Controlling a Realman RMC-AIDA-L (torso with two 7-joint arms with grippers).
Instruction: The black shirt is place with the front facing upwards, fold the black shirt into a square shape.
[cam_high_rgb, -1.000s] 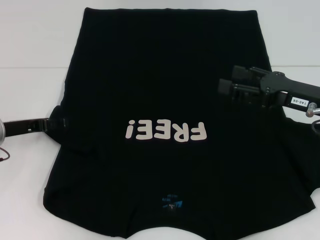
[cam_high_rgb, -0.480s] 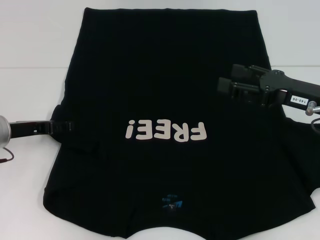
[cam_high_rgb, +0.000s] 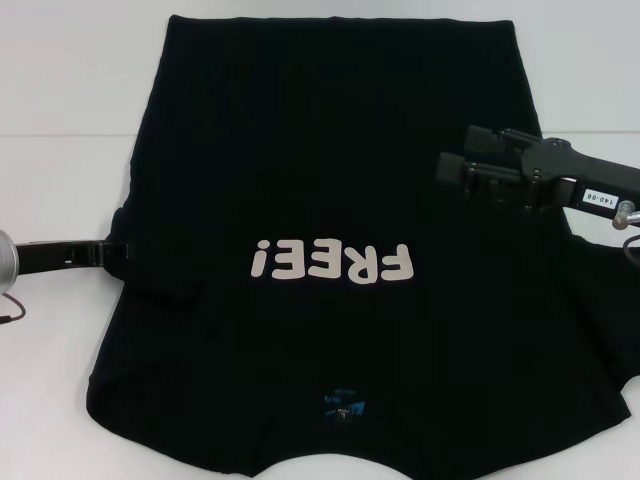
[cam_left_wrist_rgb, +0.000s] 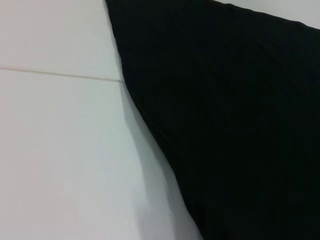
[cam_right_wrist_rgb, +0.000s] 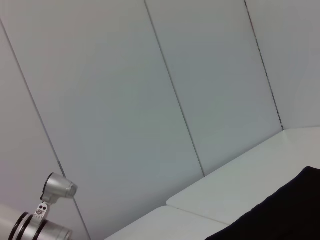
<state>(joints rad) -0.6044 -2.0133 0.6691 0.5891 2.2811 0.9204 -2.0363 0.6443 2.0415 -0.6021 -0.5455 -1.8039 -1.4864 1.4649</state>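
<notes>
1. A large black soft-fabric T-shirt (cam_high_rgb: 330, 200) lies flat on a white table (cam_high_rgb: 60, 120), its pale "FREE!" lettering (cam_high_rgb: 333, 263) facing up.
2. The left gripper (cam_high_rgb: 118, 250) meets the shirt's left edge.
3. The right gripper (cam_high_rgb: 452, 168) hovers above the shirt's right side.

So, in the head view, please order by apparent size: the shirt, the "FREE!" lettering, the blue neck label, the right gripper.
1. Shirt
2. and 3. "FREE!" lettering and right gripper: alike, and the gripper is nearer the camera, so unranked
4. Neck label

White table (cam_high_rgb: 70, 120) w/ thin seam line (cam_left_wrist_rgb: 60, 74), pale panelled wall (cam_right_wrist_rgb: 125, 100) behind
</notes>
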